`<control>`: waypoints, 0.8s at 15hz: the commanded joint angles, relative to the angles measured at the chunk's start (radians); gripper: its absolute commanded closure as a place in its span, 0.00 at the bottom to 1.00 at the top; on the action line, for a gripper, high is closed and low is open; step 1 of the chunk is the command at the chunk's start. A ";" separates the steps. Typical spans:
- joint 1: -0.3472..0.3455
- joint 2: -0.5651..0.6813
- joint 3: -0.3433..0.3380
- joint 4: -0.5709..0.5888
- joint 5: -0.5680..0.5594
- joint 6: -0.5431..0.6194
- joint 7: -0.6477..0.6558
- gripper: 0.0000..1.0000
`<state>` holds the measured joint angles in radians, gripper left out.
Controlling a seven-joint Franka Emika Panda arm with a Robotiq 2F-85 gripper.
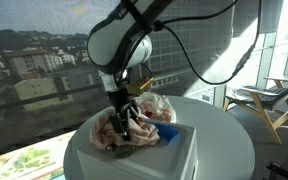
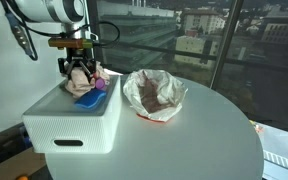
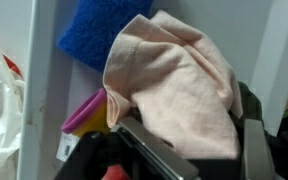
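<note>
My gripper (image 1: 124, 123) (image 2: 77, 72) is closing on a pale pink cloth (image 3: 174, 85), which fills the space between its fingers in the wrist view. The cloth (image 2: 87, 80) rests on the top of a white box (image 2: 74, 118) (image 1: 174, 150). A blue sponge-like pad (image 3: 99, 30) (image 2: 90, 97) (image 1: 168, 132) lies on the box beside it. A small pink and yellow object (image 3: 87, 115) (image 2: 100, 84) sits under the cloth's edge.
The box stands on a round white table (image 2: 194, 145). A crumpled clear plastic bag (image 2: 154, 93) (image 1: 152, 106) with reddish contents lies on the table beside the box. Large windows stand behind. A wooden chair (image 1: 269, 100) stands off to one side.
</note>
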<state>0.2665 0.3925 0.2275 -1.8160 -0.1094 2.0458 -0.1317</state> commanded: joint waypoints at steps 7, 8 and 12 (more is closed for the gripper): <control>-0.031 -0.111 0.005 -0.052 0.025 -0.052 -0.086 0.93; -0.043 -0.122 0.005 -0.043 0.049 -0.076 -0.093 0.93; -0.110 -0.210 0.007 -0.026 0.217 -0.154 -0.197 0.91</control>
<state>0.2051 0.2715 0.2284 -1.8383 -0.0026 1.9519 -0.2410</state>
